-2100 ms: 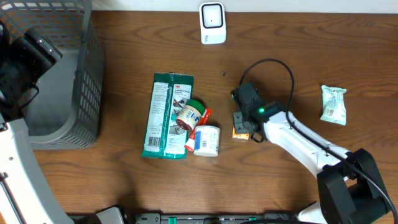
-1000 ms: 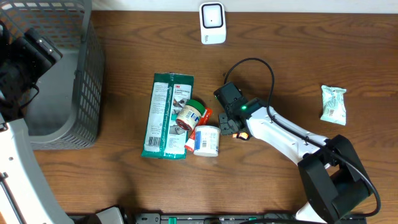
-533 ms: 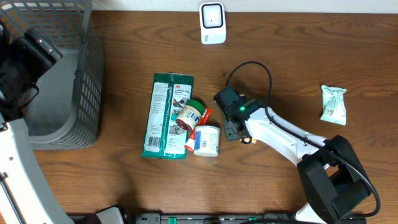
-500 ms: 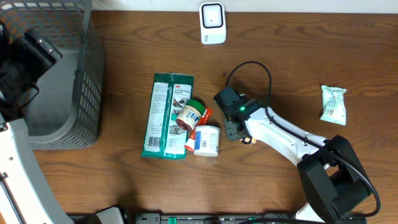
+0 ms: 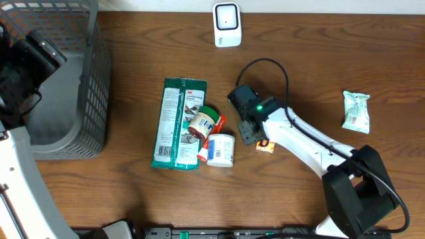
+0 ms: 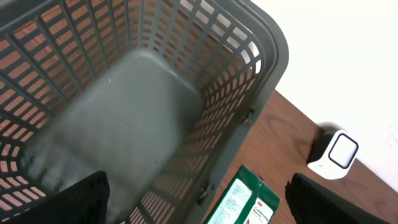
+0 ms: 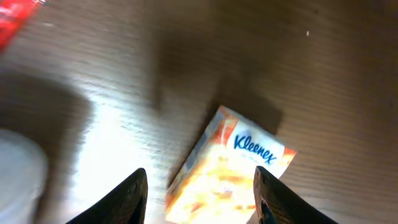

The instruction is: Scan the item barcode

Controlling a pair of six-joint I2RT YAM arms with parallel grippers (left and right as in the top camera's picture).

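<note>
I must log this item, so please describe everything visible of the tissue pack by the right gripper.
The tissue pack is a small flat packet, orange and white, with a blue Kleenex name on a white patch. Its wrapper looks like glossy soft plastic. It lies flat on the wooden table, turned at an angle, between the open fingers of the right gripper. No barcode shows.

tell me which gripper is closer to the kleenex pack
Right. The right gripper is directly above the Kleenex pack; the left gripper is far away, over the basket.
</note>
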